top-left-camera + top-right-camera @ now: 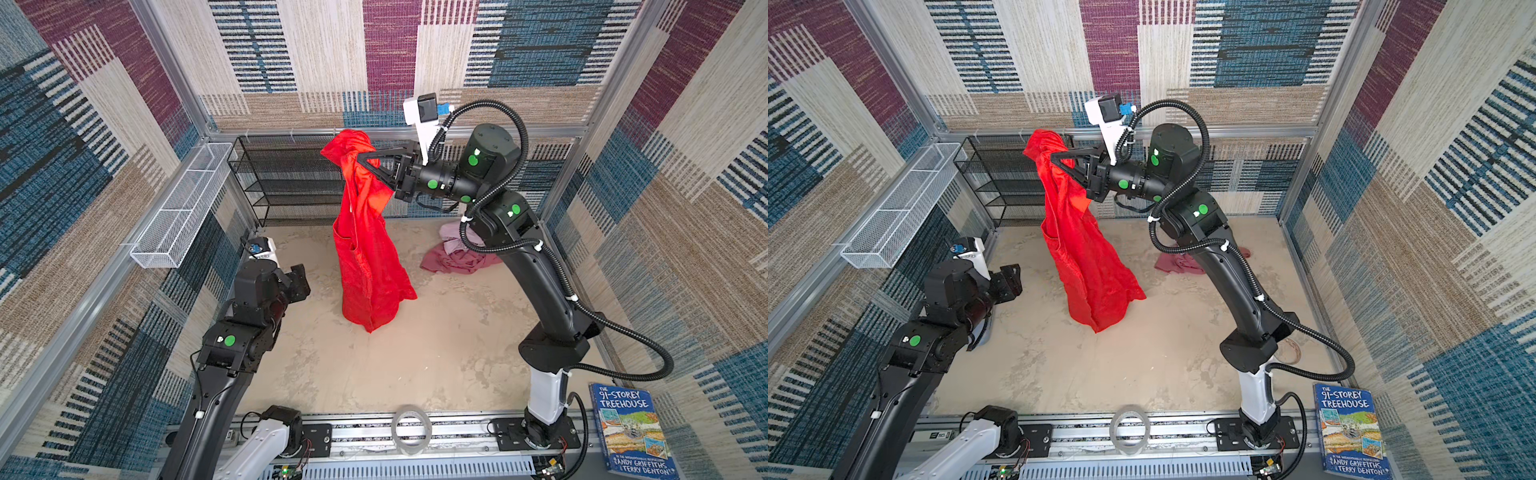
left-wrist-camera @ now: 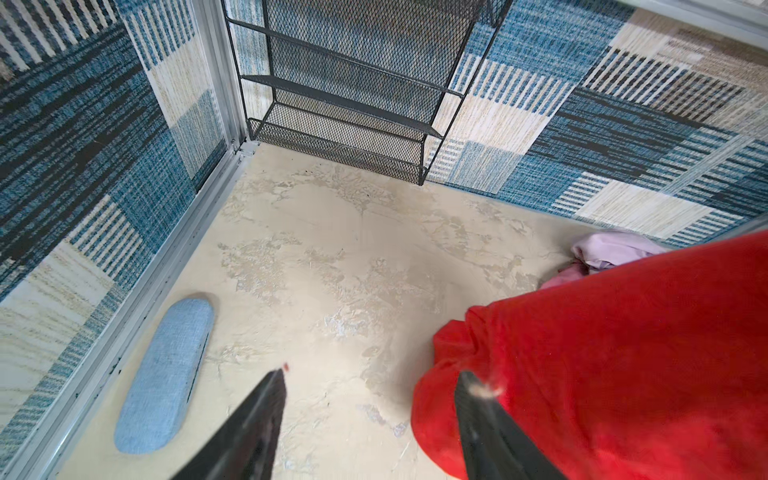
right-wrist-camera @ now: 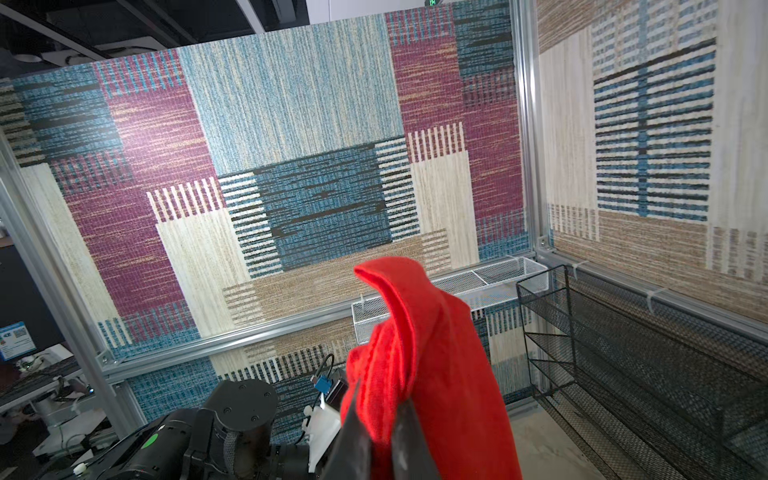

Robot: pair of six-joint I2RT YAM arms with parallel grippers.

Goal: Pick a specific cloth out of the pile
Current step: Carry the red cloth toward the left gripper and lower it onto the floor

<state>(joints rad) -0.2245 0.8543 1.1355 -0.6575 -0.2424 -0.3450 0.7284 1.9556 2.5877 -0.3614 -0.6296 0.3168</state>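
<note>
Beige mottled tabletop [image 1: 415, 353] inside patchwork-carpet walls [image 1: 104, 166], black mesh rack [image 1: 286, 183] behind.

We see the cloth [image 1: 365, 249], a large bright red sheet, thin and soft, hanging in long folds high above the floor, its top bunched. Its lower end seems to reach the floor. The pile [image 1: 455, 253], now only rose-pink and pale lilac cloths, lies crumpled apart from it.
</note>
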